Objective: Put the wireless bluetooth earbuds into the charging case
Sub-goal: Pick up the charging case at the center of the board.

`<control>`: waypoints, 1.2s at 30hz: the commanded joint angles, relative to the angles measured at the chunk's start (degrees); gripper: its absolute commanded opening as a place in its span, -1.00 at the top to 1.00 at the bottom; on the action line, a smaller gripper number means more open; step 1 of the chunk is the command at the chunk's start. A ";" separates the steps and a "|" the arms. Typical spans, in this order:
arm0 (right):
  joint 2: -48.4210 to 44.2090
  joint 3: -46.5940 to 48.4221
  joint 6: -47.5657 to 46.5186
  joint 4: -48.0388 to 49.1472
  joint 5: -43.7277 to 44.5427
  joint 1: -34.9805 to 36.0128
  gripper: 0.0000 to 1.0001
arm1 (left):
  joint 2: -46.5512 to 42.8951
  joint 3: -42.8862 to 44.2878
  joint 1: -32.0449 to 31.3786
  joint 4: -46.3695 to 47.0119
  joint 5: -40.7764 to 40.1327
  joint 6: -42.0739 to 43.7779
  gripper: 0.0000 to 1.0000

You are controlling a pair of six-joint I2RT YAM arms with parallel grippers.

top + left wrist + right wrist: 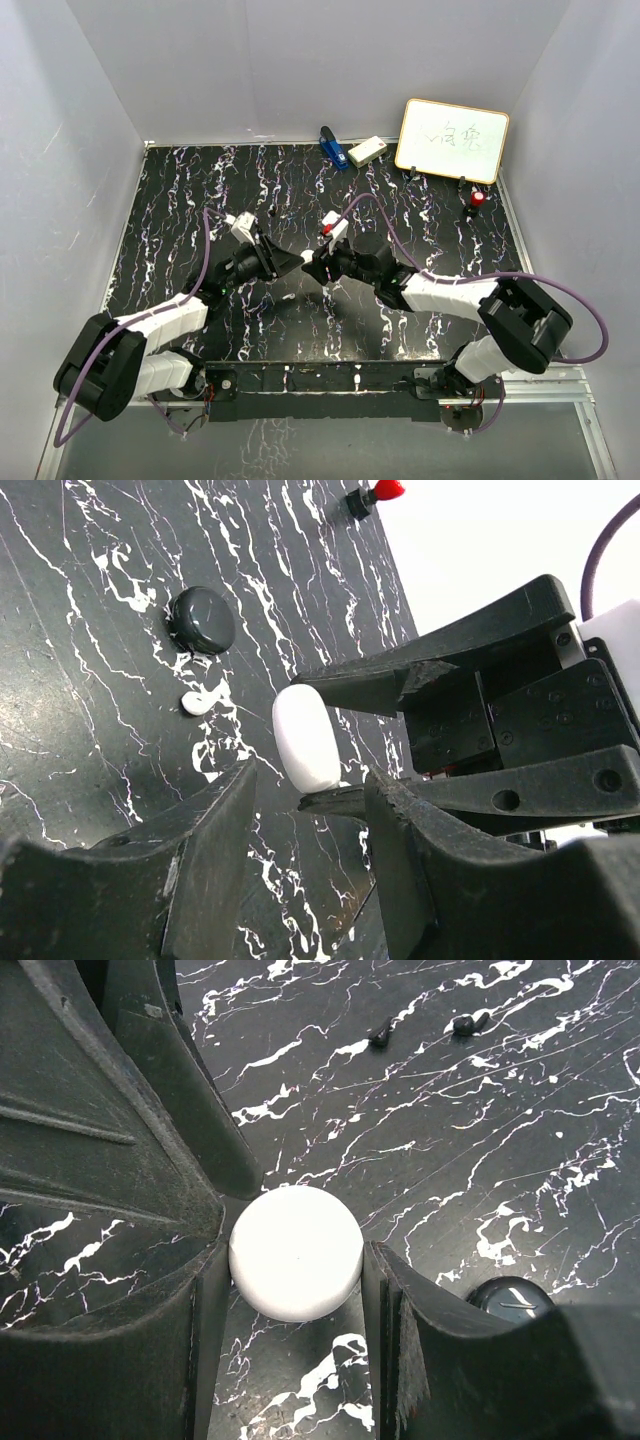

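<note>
Looking down from above, the top camera shows a black table [180, 200] veined with white, boxed in by plain white walls [300, 70]. A whiteboard [452, 140], a blue object [331, 147], a white box [367, 151] and a red-capped item [477, 200] stand along the far edge. The left gripper [296, 262] and right gripper [322, 268] meet tip to tip at mid-table, with something white showing between them.

The left wrist view shows a white round puck [305, 735] edge-on, clamped between the right gripper's fingers. The left fingers stand either side of its near end; whether they touch it cannot be told. Beyond, what looks like a small glossy white earbud [200, 701] lies just beside a black puck [201, 619], hard to separate from the veining.

The right wrist view shows the white round puck face-on, pinched across its width. Two small dark pieces [380, 1032] lie on the table beyond, and a finger cuts off the black puck.
</note>
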 commanded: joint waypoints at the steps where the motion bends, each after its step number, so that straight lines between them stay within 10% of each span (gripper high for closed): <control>1: 0.41 2.82 1.13 5.52 -2.21 -0.80 1.00 | -1.23 -1.92 -0.96 6.34 -3.24 -2.54 0.10; 36: 3.67 5.10 5.88 10.75 -5.62 -1.04 1.00 | 0.50 -5.05 -3.98 17.87 -13.01 -6.59 0.33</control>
